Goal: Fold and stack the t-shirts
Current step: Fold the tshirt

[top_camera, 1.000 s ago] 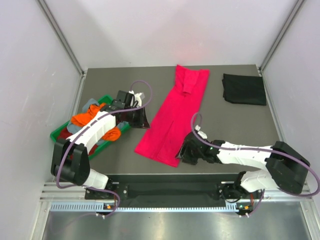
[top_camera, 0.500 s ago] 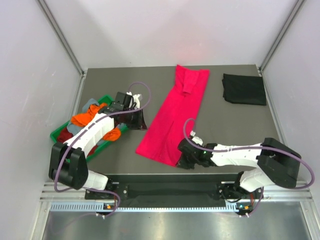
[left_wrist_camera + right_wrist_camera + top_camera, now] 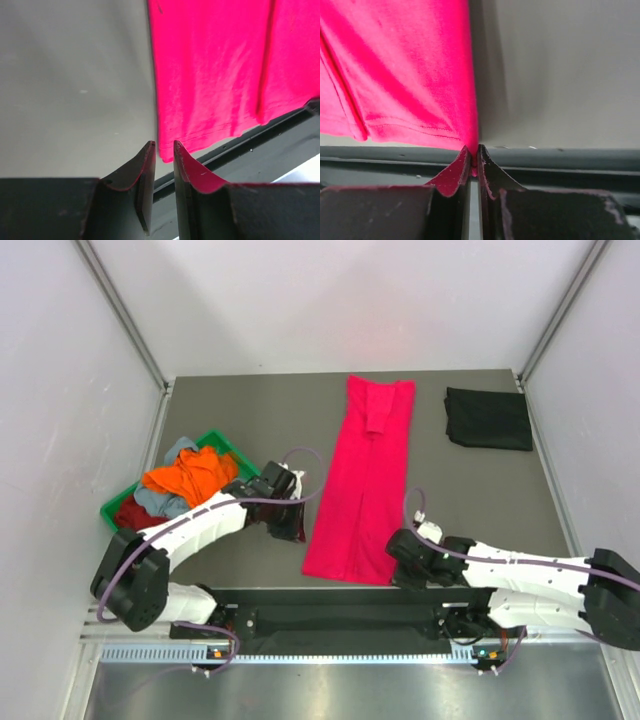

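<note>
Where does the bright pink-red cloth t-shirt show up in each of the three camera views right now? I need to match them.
Top external: the bright pink-red t-shirt lies as a long folded strip mid-table, hem toward the arms.
Left wrist: upper right, hem corner just above the left gripper.
Right wrist: upper left, hem corner pinched in the right gripper.
Shared landmark: the dark front rail just beyond the hem.

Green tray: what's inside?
An orange tee on top, grey-blue cloth and dark red cloth under it. Floor of the green tray and anything deeper: covered.
</note>
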Controlling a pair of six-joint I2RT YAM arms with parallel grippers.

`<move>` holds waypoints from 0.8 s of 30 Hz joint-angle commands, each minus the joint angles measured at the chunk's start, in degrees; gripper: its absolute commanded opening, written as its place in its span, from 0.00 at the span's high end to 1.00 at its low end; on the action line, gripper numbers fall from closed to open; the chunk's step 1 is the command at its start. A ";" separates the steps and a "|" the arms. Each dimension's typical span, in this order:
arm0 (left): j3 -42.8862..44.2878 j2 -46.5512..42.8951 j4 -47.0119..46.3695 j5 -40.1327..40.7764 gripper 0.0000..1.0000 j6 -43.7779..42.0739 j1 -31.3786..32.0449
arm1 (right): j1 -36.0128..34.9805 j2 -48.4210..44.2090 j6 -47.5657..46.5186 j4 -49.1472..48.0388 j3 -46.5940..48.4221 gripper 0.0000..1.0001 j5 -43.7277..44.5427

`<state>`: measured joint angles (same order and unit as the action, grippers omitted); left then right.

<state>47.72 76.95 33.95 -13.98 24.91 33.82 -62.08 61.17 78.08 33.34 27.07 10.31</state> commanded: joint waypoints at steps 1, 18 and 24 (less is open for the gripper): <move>-2.19 0.84 -5.11 -2.19 0.74 4.27 2.56 | -0.49 -2.63 -1.27 7.08 -0.18 0.95 1.73; -12.56 -0.75 -15.48 -3.77 0.74 11.21 7.22 | -0.23 2.17 -9.17 2.54 16.78 0.68 2.70; -16.52 -1.71 -19.89 -5.36 0.89 15.87 9.24 | -0.23 13.79 -10.85 -6.96 18.81 0.66 -0.81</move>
<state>32.51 77.19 19.14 -17.82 37.76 41.76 -62.08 71.50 69.21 32.82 43.75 11.09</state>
